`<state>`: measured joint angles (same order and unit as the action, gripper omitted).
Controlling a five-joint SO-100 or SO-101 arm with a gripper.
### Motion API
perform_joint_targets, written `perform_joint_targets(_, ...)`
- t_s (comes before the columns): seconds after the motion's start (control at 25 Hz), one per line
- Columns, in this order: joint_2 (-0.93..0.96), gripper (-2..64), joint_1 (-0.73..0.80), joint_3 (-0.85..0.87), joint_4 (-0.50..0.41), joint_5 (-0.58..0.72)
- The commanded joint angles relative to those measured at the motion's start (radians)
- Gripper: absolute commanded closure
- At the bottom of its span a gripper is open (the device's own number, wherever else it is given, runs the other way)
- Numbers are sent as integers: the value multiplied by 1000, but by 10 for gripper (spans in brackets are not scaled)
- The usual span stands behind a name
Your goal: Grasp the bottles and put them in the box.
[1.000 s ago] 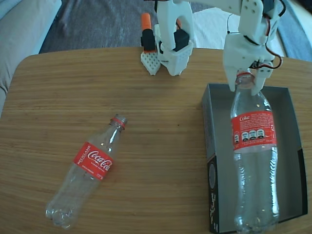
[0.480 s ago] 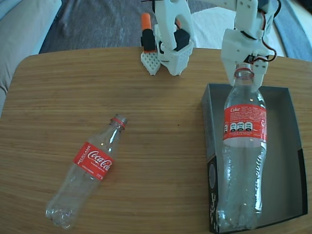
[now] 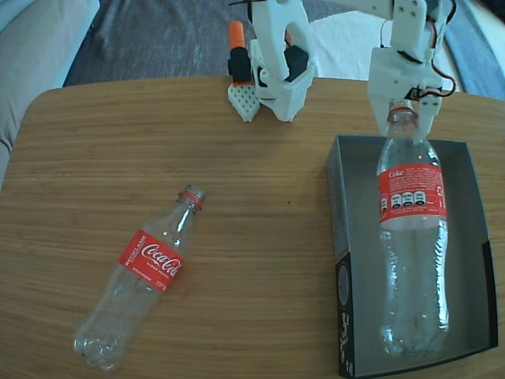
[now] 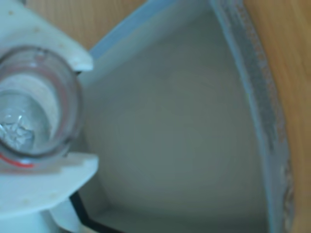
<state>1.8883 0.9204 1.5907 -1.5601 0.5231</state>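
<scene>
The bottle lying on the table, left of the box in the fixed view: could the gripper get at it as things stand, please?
Probably not yet: the gripper is shut on the other bottle over the box. Nothing covers the lying bottle.

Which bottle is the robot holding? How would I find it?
Look for the black box on the right side of the wooden table in the fixed view. The bottle inside it has its open neck pinched by the white gripper. The other bottle lies alone on bare wood.
</scene>
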Motion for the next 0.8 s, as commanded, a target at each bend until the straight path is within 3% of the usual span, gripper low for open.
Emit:
perform_joint_targets(0.0, 26, 616, 23, 11, 11, 6)
perform_joint_targets(0.76, 21, 616, 17, 176, 150, 9)
